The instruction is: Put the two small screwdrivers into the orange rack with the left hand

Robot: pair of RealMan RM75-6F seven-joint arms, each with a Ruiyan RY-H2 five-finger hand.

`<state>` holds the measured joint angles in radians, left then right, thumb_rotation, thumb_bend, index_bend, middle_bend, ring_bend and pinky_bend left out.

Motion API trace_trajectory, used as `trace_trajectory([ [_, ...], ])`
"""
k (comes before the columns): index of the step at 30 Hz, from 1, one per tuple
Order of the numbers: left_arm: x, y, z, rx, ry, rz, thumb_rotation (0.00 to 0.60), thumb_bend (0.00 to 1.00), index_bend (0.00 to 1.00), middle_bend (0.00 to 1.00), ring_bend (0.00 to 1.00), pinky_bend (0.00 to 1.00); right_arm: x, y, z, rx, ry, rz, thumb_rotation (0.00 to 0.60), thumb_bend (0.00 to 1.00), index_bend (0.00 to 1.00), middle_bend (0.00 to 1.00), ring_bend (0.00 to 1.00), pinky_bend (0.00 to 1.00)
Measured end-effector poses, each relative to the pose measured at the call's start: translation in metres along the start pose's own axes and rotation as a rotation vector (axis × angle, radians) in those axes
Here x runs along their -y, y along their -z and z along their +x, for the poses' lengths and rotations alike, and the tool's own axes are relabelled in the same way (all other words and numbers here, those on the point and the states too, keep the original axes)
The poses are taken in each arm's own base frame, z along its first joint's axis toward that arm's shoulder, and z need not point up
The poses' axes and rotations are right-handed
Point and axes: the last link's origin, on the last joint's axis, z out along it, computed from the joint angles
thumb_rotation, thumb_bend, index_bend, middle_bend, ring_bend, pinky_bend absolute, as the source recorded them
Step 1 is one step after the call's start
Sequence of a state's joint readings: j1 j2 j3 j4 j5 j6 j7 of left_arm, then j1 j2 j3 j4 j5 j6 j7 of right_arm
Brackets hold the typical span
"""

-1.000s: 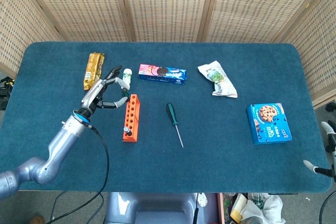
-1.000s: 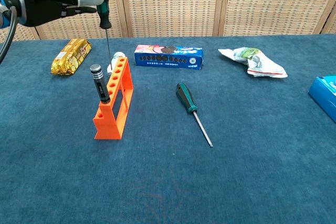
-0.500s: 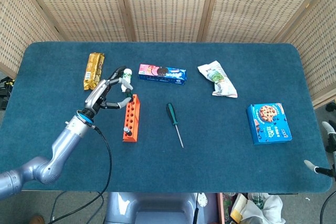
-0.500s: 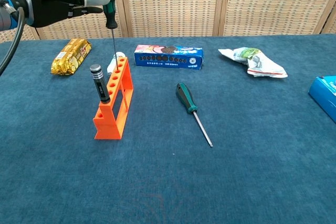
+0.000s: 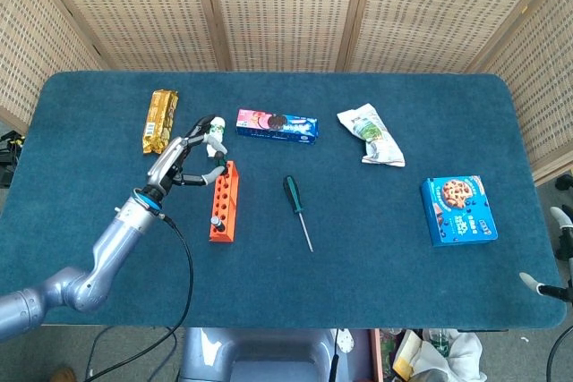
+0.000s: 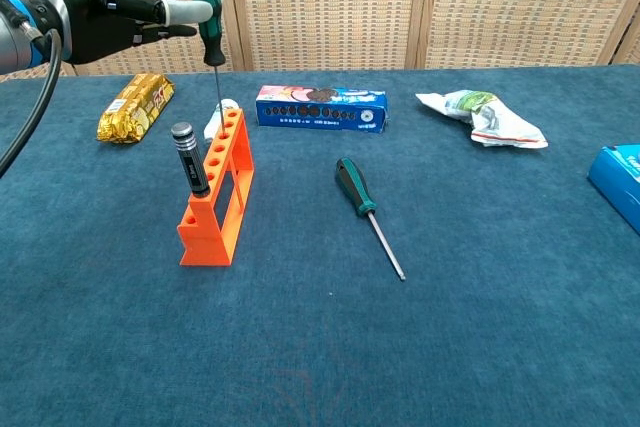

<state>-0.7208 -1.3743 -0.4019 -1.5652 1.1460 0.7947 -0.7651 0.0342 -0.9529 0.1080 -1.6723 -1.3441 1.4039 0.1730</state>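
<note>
Chest view shows our left hand [image 6: 105, 12] pinching a small green-handled screwdriver [image 6: 208, 7] between thumb and a fingertip [image 6: 190, 11], the other fingers extended behind. The handle sits at the pinch; the thin shaft hangs nearly upright below it, its tip reaching down toward the far end of the orange rack [image 6: 216, 190]. We cannot tell whether the tip has entered a hole. Nearer the camera in that rack, a black-handled driver [image 6: 188, 158] already stands in a hole. Out to the right of the fingers, another green screwdriver [image 6: 368, 211] lies flat on the table [image 6: 400, 347], well apart from the rack. We judge the step in hand to be insertion of the pinched tool. The next move calls for aligning the tip over a free hole, lowering straight, then releasing
</note>
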Motion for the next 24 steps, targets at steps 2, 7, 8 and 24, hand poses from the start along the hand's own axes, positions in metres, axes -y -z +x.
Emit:
trace_trajectory([
  [2, 0.003, 0.0, 0.0, 0.0, 0.004, 0.007, 0.6, 0.48, 0.64, 0.0, 0.0, 0.0, 0.0, 0.0, 0.0, 0.0, 0.001, 0.0, 0.6, 0.0, 0.0, 0.0, 0.0, 0.0],
  [7, 0.012, -0.001, -0.002, -0.001, 0.009, 0.026, 0.6, 0.48, 0.64, 0.0, 0.0, 0.0, 0.0, 0.0, 0.0, 0.001, 0.001, 0.0, 0.6, 0.0, 0.0, 0.0, 0.0, 0.0],
  [8, 0.014, -0.002, -0.002, -0.001, 0.008, 0.029, 0.6, 0.48, 0.64, 0.0, 0.0, 0.0, 0.0, 0.0, 0.0, 0.001, 0.001, 0.0, 0.6, 0.0, 0.0, 0.0, 0.0, 0.0],
  [24, 0.047, -0.006, -0.01, 0.003, -0.011, 0.093, 0.6, 0.48, 0.64, 0.0, 0.0, 0.0, -0.001, -0.001, -0.002, 0.007, 0.004, -0.005, 0.6, 0.0, 0.0, 0.0, 0.0, 0.0],
])
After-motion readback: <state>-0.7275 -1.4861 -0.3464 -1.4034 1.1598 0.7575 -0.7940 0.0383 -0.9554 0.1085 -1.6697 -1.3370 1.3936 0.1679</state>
